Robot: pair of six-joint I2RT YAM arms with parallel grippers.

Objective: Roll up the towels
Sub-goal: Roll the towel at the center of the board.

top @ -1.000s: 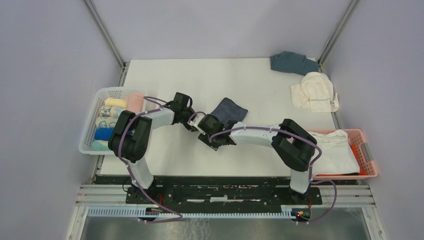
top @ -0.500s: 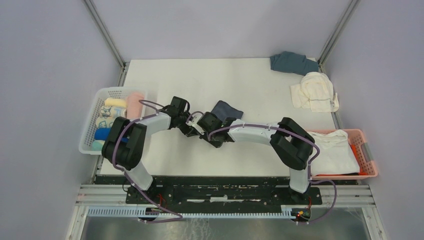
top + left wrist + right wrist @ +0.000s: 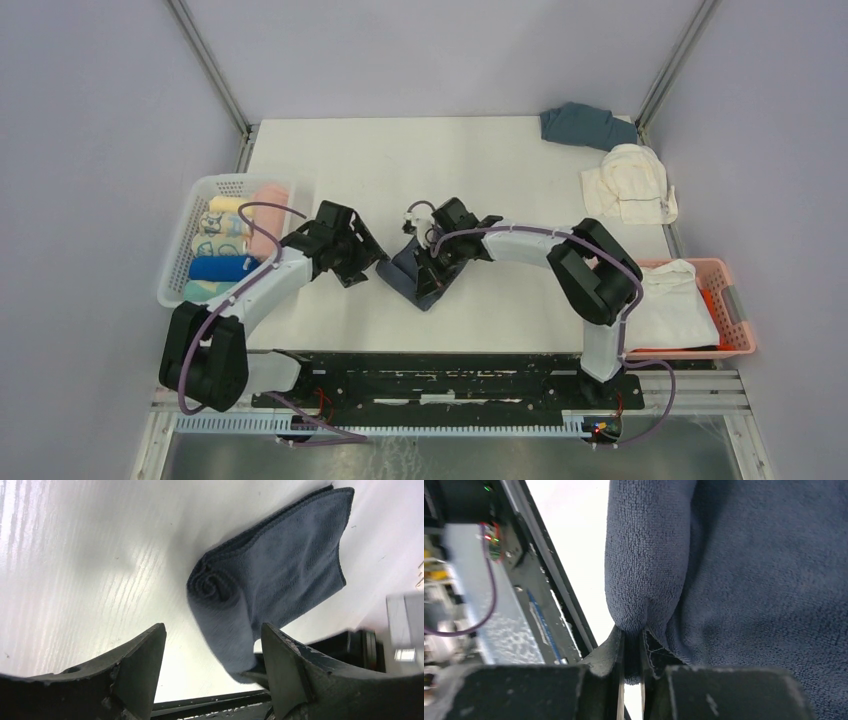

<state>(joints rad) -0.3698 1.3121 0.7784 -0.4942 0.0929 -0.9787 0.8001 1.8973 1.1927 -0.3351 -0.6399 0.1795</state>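
A dark navy towel (image 3: 412, 272) lies mid-table, partly rolled. In the left wrist view the towel (image 3: 285, 565) shows a spiral roll end at its left. My right gripper (image 3: 432, 258) is shut on a fold at the towel's edge. In the right wrist view that gripper (image 3: 631, 647) pinches the cloth (image 3: 754, 580) between closed jaws. My left gripper (image 3: 368, 262) is open and empty just left of the towel. In its own view the gripper (image 3: 212, 660) has its jaws spread wide, apart from the cloth.
A white lattice basket (image 3: 178, 262) at the left holds several rolled towels (image 3: 228, 268). A pink basket (image 3: 738, 318) at the right holds a white cloth (image 3: 668, 300). A slate blue towel (image 3: 580, 125) and a cream towel (image 3: 630, 182) lie at the back right.
My left gripper has drawn back to the left, away from the towel. My right gripper has turned, and the navy towel has shifted toward the near edge with it.
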